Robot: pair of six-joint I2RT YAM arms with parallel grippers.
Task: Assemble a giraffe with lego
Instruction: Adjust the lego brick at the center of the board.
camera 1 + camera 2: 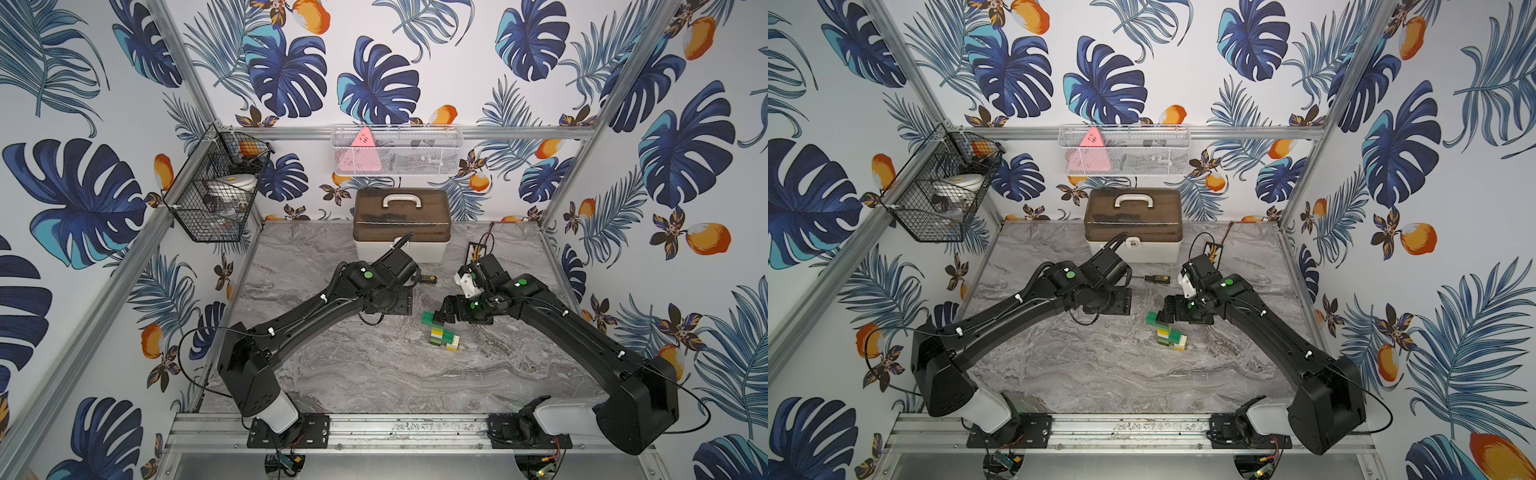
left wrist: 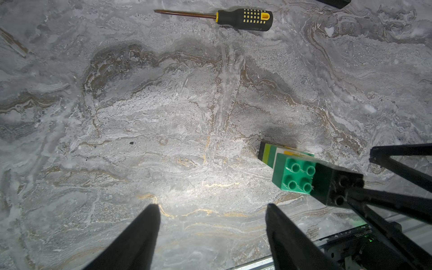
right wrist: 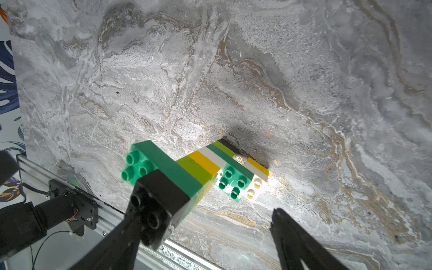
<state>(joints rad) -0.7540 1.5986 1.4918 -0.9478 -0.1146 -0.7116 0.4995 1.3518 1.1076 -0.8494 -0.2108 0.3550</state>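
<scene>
The giraffe (image 1: 442,334) (image 1: 1167,334) stands on the marble table, right of centre. It is a striped column of lime, yellow, white and green bricks (image 3: 203,163) with a long green brick across the top. A black brick (image 3: 163,194) (image 2: 332,184) sits on one end of that top brick. My right gripper (image 3: 205,215) (image 1: 446,309) hangs over the head with its jaws wide apart; one finger rests against the black brick, the other stands clear of it. To the left of the giraffe, my left gripper (image 2: 212,207) is open over bare table with nothing in it.
A black-and-yellow-handled screwdriver (image 1: 428,278) (image 2: 243,19) lies behind the grippers. A brown-lidded white toolbox (image 1: 401,224) stands at the back, a small circuit board (image 1: 478,249) to its right. A black wire basket (image 1: 216,183) and a white one (image 1: 395,149) hang on the walls.
</scene>
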